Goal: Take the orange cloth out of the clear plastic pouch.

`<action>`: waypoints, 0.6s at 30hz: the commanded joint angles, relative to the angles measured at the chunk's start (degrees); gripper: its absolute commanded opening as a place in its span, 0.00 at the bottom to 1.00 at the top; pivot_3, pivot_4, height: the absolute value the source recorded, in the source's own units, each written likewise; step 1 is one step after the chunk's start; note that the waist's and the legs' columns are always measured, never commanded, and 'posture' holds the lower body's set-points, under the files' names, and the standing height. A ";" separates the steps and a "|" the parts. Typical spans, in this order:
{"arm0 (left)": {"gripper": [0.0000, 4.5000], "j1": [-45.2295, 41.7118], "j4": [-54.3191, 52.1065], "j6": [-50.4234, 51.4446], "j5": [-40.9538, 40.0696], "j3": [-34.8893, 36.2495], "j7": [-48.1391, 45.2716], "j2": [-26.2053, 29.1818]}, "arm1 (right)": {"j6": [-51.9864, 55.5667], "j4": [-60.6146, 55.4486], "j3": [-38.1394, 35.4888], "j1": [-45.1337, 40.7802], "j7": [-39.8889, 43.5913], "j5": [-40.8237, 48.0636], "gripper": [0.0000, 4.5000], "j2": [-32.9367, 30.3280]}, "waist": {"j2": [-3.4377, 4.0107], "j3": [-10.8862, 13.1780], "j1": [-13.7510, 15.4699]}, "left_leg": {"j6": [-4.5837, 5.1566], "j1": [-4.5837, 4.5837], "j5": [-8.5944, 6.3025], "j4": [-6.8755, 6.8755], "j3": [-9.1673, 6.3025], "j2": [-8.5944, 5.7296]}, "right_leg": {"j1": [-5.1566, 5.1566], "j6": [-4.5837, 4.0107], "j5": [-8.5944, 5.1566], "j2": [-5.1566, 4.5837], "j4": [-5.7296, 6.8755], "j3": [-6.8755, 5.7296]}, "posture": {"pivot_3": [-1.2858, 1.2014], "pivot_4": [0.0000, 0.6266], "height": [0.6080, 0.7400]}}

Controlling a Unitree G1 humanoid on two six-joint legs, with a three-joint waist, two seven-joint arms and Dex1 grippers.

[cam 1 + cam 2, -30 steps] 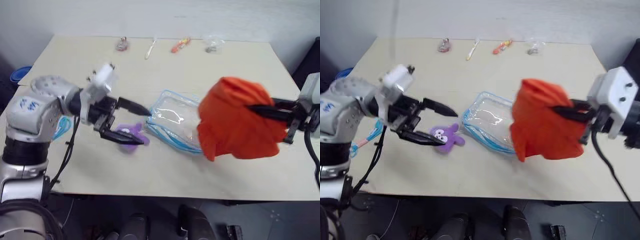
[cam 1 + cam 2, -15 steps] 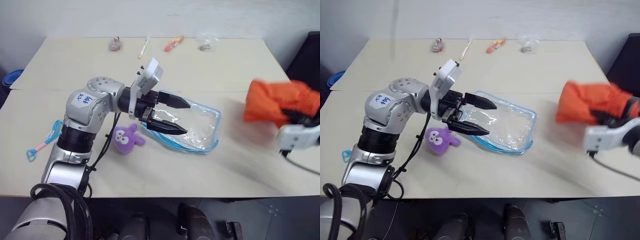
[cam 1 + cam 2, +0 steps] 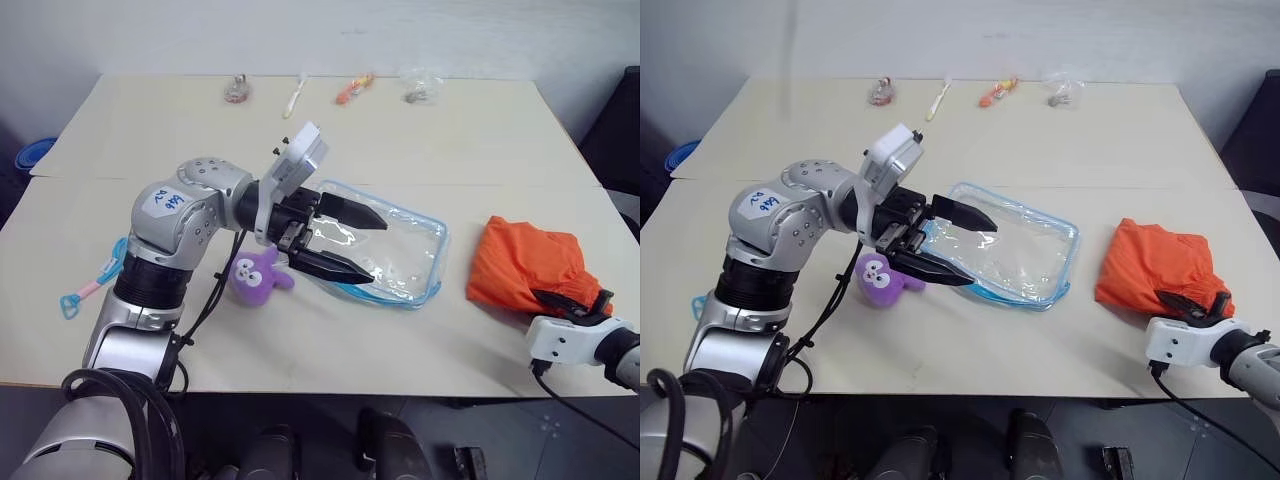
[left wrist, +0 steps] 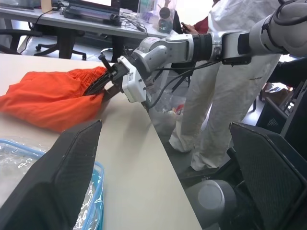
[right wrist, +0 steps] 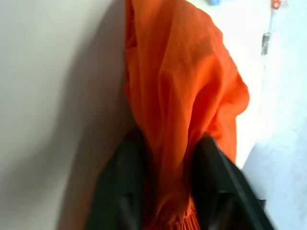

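**Nearly done: letting go of the cloth cleanly**

Closest to me, my right gripper (image 3: 1193, 303) sits at the near edge of the orange cloth (image 3: 1155, 262), its fingers parted with a fold of fabric between them. I'd judge the job now is to spread wider and back off without dragging the hem. Farther in, my left gripper (image 3: 351, 243) hangs spread wide over the clear plastic pouch (image 3: 405, 252), empty-handed. The pouch lies flat on the table (image 3: 420, 130), well apart from the cloth.

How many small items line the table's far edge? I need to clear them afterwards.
4, in a row along the far edge: a reddish trinket, a pale stick, an orange piece, and a tiny clear bag.
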 commanded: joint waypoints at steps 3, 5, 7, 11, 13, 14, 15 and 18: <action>1.00 -2.04 1.72 -2.94 0.98 -0.26 -0.99 -0.73 | 2.84 -5.51 -4.48 2.21 2.73 3.50 0.77 0.33 | 0.00 0.00 -0.01 | 0.00 0.02 0.00 -0.01 0.00 -0.08 | 0.01 0.00 0.00 0.01 0.00 0.00 | 0.52 0.24 1.00; 1.00 -2.17 2.61 -3.93 1.35 -0.41 -1.61 -0.78 | 5.02 -8.45 -6.84 4.29 4.87 5.82 0.92 0.85 | 0.00 0.00 0.06 | 0.00 0.00 0.00 -0.01 0.00 -0.08 | 0.00 0.00 0.00 0.01 0.00 -0.03 | 0.52 0.24 1.00; 1.00 -2.25 3.66 -5.42 2.10 -0.51 -1.97 -0.70 | 7.75 -13.05 -10.63 8.11 8.22 9.45 0.99 2.11 | 0.01 0.00 0.18 | 0.00 0.00 0.00 0.00 0.01 -0.10 | 0.01 0.00 0.00 0.01 0.00 -0.02 | 0.52 0.24 1.00; 1.00 -2.08 5.72 -8.41 3.49 -0.12 -3.21 0.18 | 22.64 -26.77 -20.32 17.65 17.00 26.47 0.99 8.39 | 0.01 -0.01 0.40 | 0.00 -0.06 0.00 0.00 0.02 -0.13 | 0.04 0.00 0.00 0.07 -0.05 -0.19 | 0.52 0.24 1.00; 1.00 -2.02 6.62 -9.06 3.85 0.46 -3.69 1.15 | 32.13 -31.83 -26.95 21.13 19.06 35.28 0.99 11.47 | -0.01 -0.01 0.34 | 0.01 -0.06 0.00 -0.01 -0.04 -0.14 | 0.04 0.00 0.00 0.05 -0.06 -0.16 | 0.52 0.24 1.00; 1.00 -2.00 7.06 -9.34 3.91 0.73 -4.09 1.65 | 36.15 -33.20 -29.99 21.98 19.44 38.79 0.99 12.60 | 0.00 -0.01 0.30 | 0.02 -0.03 -0.01 0.02 -0.06 -0.15 | 0.08 -0.01 0.01 0.05 -0.06 -0.14 | 0.52 0.24 1.00; 1.00 -1.86 7.35 -9.84 3.96 1.10 -4.61 2.28 | 40.47 -34.03 -33.58 23.10 19.82 42.92 0.99 13.64 | 0.00 -0.01 0.26 | 0.04 -0.01 -0.02 0.02 -0.09 -0.17 | 0.11 0.00 0.03 0.02 -0.06 -0.11 | 0.52 0.24 1.00; 1.00 -1.73 8.10 -9.98 3.37 2.52 -5.53 4.10 | 49.54 -34.06 -43.43 26.96 22.20 52.51 0.99 16.19 | 0.01 -0.01 0.26 | 0.08 0.05 -0.03 0.04 -0.11 -0.17 | 0.13 -0.01 0.07 0.02 -0.06 -0.04 | 0.52 0.24 1.00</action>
